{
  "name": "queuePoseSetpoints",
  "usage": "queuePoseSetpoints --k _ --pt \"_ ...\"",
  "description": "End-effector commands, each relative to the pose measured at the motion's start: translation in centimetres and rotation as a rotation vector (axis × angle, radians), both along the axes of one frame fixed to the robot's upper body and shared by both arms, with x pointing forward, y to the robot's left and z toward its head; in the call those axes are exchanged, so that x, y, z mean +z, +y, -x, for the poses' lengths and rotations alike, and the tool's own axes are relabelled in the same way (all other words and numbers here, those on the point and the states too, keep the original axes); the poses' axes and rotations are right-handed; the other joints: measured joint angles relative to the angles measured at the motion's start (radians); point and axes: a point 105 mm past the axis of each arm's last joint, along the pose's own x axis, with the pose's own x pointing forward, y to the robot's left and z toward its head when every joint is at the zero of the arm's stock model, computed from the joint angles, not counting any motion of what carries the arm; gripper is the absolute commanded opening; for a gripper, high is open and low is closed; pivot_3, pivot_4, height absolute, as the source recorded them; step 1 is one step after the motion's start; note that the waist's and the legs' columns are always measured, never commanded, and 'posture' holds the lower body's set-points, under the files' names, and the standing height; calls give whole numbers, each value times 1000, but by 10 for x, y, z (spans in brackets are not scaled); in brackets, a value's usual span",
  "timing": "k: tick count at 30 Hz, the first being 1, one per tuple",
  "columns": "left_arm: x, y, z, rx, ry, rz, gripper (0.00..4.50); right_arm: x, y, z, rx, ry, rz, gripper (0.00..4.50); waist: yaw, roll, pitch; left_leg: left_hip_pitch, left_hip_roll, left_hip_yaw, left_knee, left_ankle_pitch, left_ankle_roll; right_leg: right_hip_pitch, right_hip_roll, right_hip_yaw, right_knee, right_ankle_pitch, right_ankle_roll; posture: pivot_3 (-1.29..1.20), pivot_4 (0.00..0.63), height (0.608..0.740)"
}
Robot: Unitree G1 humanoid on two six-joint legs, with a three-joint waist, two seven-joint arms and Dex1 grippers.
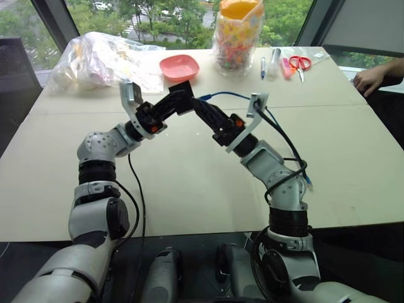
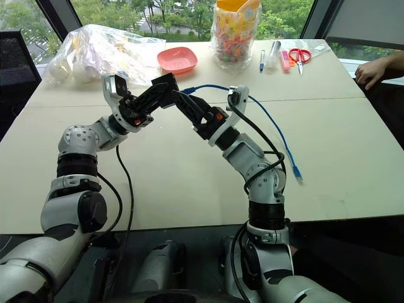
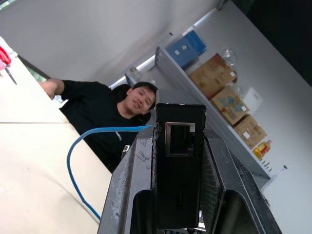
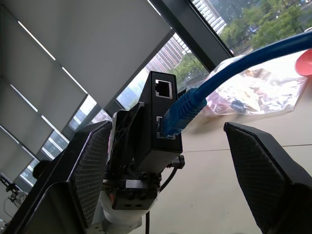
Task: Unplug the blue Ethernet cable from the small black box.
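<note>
My left gripper (image 1: 177,96) is shut on the small black box (image 1: 182,88) and holds it up above the middle of the table. In the left wrist view the small black box (image 3: 179,161) sits between the fingers with an empty port facing the camera. The blue Ethernet cable (image 4: 183,109) is plugged into a side port of the box (image 4: 158,126). My right gripper (image 4: 168,127) is open, one finger on each side of the blue plug, neither touching it. From the box the cable (image 2: 271,120) arcs right and down to its free end (image 2: 297,172) on the table.
At the back of the beige table (image 1: 189,183) stand a pink bowl (image 1: 179,66), a clear plastic bag (image 1: 101,60) and a jar of colourful pieces (image 1: 238,38). Pens (image 1: 263,66) and red scissors (image 1: 301,63) lie back right. A person's hand (image 1: 372,79) rests at the right edge.
</note>
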Motion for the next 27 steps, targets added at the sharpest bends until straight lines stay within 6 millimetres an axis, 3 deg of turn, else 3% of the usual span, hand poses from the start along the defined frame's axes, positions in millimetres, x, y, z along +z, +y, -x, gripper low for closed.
queuePoseSetpoints --k 1,6,15,21,23,27 --pt "9 0 5 -8 -39 16 505 15 4 4 20 -45 -56 2613 0 0 0 0 0 0 0 0 0 0 0 0 0 0 0 0 150 740" --pt "9 0 6 -9 -37 17 505 21 2 5 27 -46 -121 56 0 0 0 0 0 0 0 0 0 0 0 0 0 0 0 0 150 740" --pt "10 1 6 0 -38 12 505 18 5 7 49 -30 -132 56 1 0 0 0 0 0 0 0 0 0 0 0 0 0 0 0 150 740" --pt "14 34 3 105 -54 -17 505 17 -43 -26 -173 -7 -106 56 -3 0 0 0 0 0 0 0 0 0 0 0 0 0 0 0 150 740" --pt "15 49 1 155 -58 -24 505 27 -59 -35 -219 -47 -62 56 -1 0 0 0 0 0 0 0 0 0 0 0 0 0 0 0 150 740" --pt "16 56 -3 210 -73 -42 505 49 -76 -45 -255 -145 55 56 3 0 0 -1 -1 0 0 0 0 -1 -1 0 -1 0 0 0 150 740"
